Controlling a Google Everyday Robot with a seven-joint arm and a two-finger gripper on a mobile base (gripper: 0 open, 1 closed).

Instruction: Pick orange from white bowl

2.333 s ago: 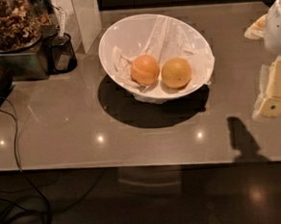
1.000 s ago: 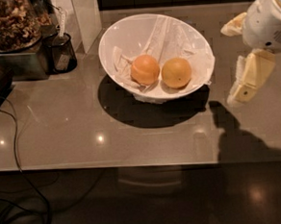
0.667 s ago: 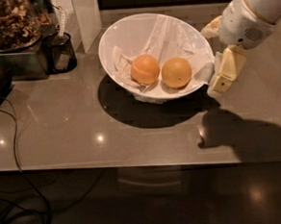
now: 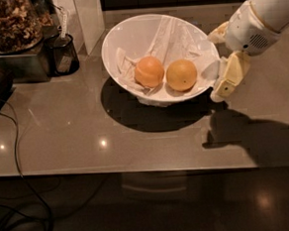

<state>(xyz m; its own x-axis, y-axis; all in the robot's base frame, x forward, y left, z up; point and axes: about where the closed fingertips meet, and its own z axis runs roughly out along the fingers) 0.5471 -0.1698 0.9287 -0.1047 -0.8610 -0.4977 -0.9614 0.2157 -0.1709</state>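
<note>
Pincer (image 4: 214, 65) moved left to white bowl (image 4: 129, 34) rim, spread open, empty; orange (image 4: 182, 74) golden, dimpled, 1 dark dot.

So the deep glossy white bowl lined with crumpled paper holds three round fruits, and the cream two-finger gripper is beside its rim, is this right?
Not quite. The camera view shows only two fruits in the deep glossy white bowl: the yellowish orange and a deeper reddish-orange fruit. The cream two-finger gripper is indeed beside the rim, open.
</note>
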